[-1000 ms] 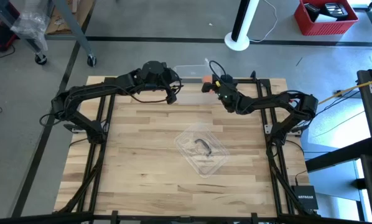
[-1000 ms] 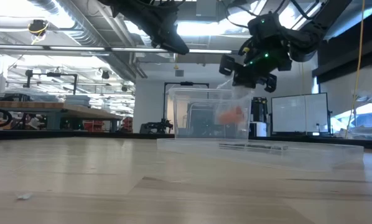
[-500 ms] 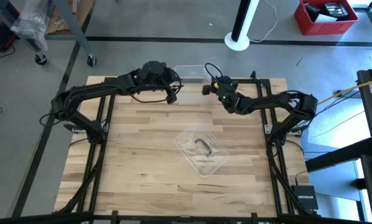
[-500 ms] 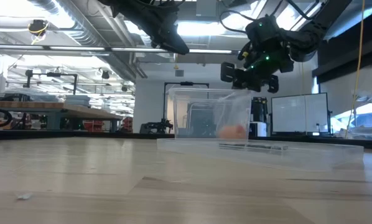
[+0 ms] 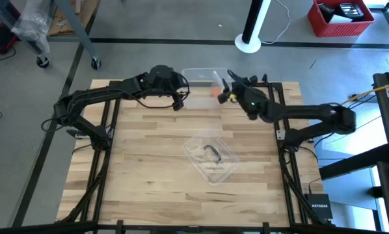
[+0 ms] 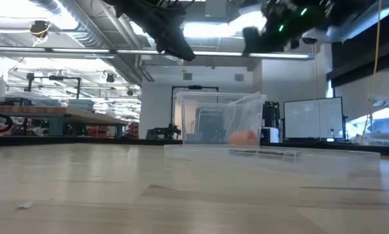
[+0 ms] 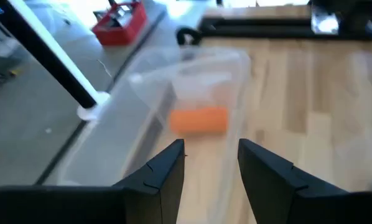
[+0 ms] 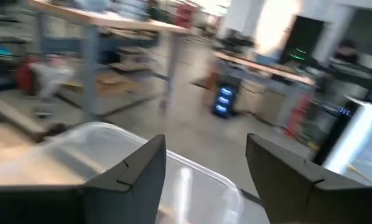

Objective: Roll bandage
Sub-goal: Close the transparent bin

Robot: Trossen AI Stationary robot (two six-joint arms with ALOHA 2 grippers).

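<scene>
The bandage [image 6: 243, 137] is a small orange roll lying on the floor of a clear plastic box [image 6: 214, 114] at the table's far edge; the left wrist view shows the bandage [image 7: 198, 119] through the box's wall [image 7: 142, 118]. My right gripper [image 8: 206, 146] is open and holds nothing; it is high above the box's right end [image 5: 224, 90]. My left gripper [image 7: 211, 146] is open over the box's left end [image 5: 180, 96], well above its rim in the low view [image 6: 175, 42].
A clear plastic piece with a black handle [image 5: 211, 156] lies flat on the middle of the table; in the low view it [image 6: 272, 156] is in front of the box. The wooden tabletop [image 5: 142, 175] around it is bare.
My right gripper has opened and let go of the bandage. The bandage has dropped from just under the fingers to the floor of the box. The gripper has then risen away from the box.
</scene>
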